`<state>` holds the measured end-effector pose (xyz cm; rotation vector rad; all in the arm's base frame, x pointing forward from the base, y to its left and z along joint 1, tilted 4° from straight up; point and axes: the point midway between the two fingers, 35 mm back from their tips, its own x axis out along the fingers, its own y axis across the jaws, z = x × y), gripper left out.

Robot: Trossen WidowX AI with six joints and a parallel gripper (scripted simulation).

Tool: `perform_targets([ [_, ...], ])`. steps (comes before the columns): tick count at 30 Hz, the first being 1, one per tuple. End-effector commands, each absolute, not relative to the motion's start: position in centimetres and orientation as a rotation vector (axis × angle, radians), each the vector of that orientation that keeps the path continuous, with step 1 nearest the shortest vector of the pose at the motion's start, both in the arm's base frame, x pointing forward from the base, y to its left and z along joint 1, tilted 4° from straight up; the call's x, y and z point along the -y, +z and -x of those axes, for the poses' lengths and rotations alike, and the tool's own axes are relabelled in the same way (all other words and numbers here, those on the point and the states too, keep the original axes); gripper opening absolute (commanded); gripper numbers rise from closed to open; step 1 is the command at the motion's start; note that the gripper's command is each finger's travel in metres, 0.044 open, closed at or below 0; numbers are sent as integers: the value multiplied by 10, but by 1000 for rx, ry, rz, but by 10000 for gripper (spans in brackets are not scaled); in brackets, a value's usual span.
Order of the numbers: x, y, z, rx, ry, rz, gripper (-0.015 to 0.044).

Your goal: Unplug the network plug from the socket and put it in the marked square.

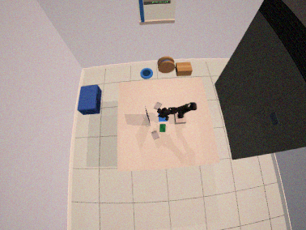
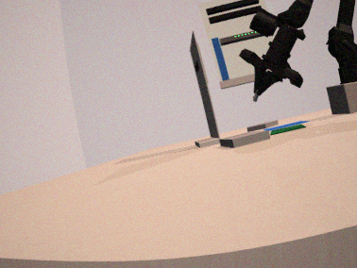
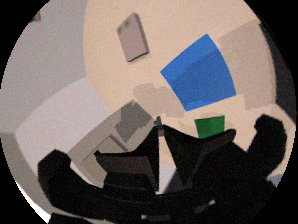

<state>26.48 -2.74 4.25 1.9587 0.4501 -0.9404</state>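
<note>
My gripper [image 1: 165, 117] [image 2: 255, 98] [image 3: 159, 127] points down, above the table and to the robot's side of the panel. It is shut on the small dark grey plug [image 3: 159, 121], which shows at the fingertips in the wrist view; the fingers hide part of it. The upright panel [image 1: 147, 116] [image 2: 204, 90] [image 3: 90, 145] stands apart from the plug. A flat blue square [image 1: 163, 120] [image 2: 287, 125] [image 3: 200, 75] lies on the table, below the gripper and, in the wrist view, to the upper right of the fingertips.
A green patch [image 1: 163, 128] [image 2: 290, 129] [image 3: 211, 126] lies beside the blue square. Low grey blocks [image 1: 158, 105] [image 1: 155, 134] [image 2: 246, 139] [image 3: 133, 40] lie on either side. The arm's base [image 1: 180, 118] [image 2: 344, 98] stands behind the blue square, opposite the panel.
</note>
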Motion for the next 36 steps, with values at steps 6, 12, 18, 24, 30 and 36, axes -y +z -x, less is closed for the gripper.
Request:
perform_targets([
  [6, 30, 29, -233, -394, -1150, -1826, 0],
  [12, 34, 26, -214, -351, -1246, -1723, 0],
  [18, 34, 25, -213, -349, -1248, -1719, 0],
  [24, 33, 19, -214, -350, -1248, -1719, 0],
  [30, 33, 13, -215, -350, -1248, -1720, 0],
  [36, 32, 7, -216, -350, -1248, -1720, 0],
])
